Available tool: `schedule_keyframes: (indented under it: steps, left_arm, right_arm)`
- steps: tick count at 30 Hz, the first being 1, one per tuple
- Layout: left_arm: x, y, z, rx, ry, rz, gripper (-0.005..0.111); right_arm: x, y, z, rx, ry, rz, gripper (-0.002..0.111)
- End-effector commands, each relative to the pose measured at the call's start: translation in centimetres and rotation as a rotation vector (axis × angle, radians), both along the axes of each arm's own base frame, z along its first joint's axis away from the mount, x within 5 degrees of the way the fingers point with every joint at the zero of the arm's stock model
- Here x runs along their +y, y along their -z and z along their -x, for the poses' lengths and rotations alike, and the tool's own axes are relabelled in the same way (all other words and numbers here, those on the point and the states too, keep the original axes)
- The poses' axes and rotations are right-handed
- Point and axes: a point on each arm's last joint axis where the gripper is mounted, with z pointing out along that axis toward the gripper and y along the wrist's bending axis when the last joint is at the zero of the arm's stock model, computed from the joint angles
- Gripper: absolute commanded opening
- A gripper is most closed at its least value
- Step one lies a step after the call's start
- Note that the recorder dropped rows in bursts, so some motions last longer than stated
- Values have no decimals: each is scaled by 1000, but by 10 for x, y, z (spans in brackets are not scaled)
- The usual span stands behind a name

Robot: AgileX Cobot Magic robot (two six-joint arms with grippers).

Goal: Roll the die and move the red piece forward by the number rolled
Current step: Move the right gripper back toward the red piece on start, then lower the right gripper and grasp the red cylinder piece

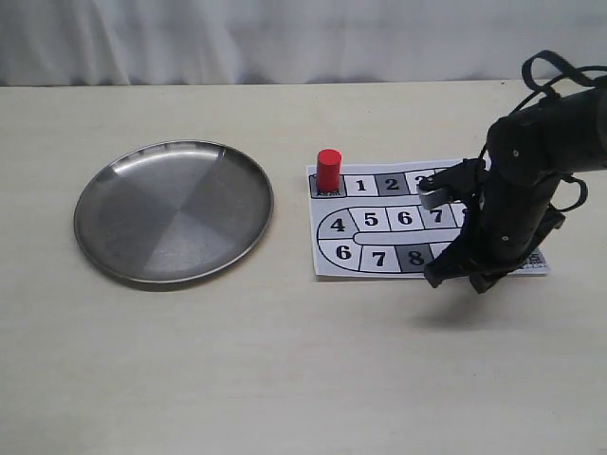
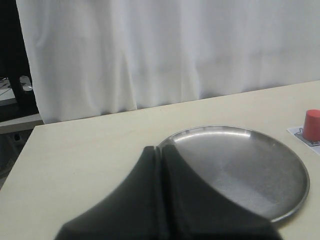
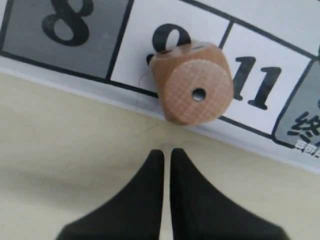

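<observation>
The die, a tan cube showing a one-pip face, lies on the near edge of the numbered board, over the squares beside 8 and 11. Just short of it hangs my right gripper, shut and empty above the bare table. In the exterior view the right arm hides the die, and the right gripper points down at the board's front right corner. The red piece stands upright on the start square left of square 1. My left gripper is shut and empty held level, high above the table and away from the plate; the red piece shows beyond it.
A round steel plate lies empty on the left of the table, a short gap from the board. The plate fills much of the left wrist view. A white curtain hangs behind the table.
</observation>
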Motion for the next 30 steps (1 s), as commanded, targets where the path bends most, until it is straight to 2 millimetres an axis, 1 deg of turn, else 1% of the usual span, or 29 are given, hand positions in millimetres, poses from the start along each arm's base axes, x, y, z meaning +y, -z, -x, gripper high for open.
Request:
schedule_keyframes:
  steps: [1, 2, 4, 5, 6, 7, 8, 9, 10, 12, 13, 14, 16, 17, 19, 20, 23, 26, 30]
  left_arm:
    - [-1, 0, 0, -9, 9, 1, 0]
    - [-1, 0, 0, -9, 9, 1, 0]
    - [-1, 0, 0, -9, 9, 1, 0]
    - [-1, 0, 0, -9, 9, 1, 0]
    - [-1, 0, 0, -9, 9, 1, 0]
    - [-1, 0, 0, -9, 9, 1, 0]
    - [-1, 0, 0, -9, 9, 1, 0]
    - [-1, 0, 0, -9, 9, 1, 0]
    - [-1, 0, 0, -9, 9, 1, 0]
    - [-1, 0, 0, -9, 9, 1, 0]
    - [-1, 0, 0, -9, 9, 1, 0]
    - [-1, 0, 0, -9, 9, 1, 0]
    - [-1, 0, 0, -9, 9, 1, 0]
    - [-1, 0, 0, -9, 9, 1, 0]
    - [-1, 0, 0, -9, 9, 1, 0]
    - [-1, 0, 0, -9, 9, 1, 0]
    - [-1, 0, 0, -9, 9, 1, 0]
    - [-1, 0, 0, -9, 9, 1, 0]
    - [-1, 0, 0, -9, 9, 1, 0]
  right_arm:
    - [0, 0, -1, -5, 2, 1, 4]
    - [1, -4, -3, 11, 11, 4, 4]
    - [6, -20, -10, 17, 57, -25, 5]
    - [9, -35, -16, 5, 78, -48, 5]
    - [10, -45, -19, -12, 87, -63, 5]
    - [14, -63, -25, -63, 99, -101, 5]
    - [16, -73, -28, -94, 107, -126, 5]
    - [21, -89, -34, -158, 109, -184, 11]
    - [23, -95, -37, -188, 99, -215, 15]
    - [31, -106, -43, -241, 74, -298, 30]
    - [35, -108, -46, -262, 65, -333, 37]
    - [40, -110, -50, -305, 48, -393, 47]
    - [47, -110, -56, -352, 17, -466, 61]
    - [50, -108, -59, -376, 7, -501, 67]
    - [55, -103, -66, -414, -11, -546, 75]
    - [58, -98, -70, -428, -36, -564, 81]
    - [61, -86, -78, -472, -108, -571, 86]
    - [62, -76, -86, -507, -136, -561, 86]
    - [65, -73, -96, -517, -188, -549, 86]
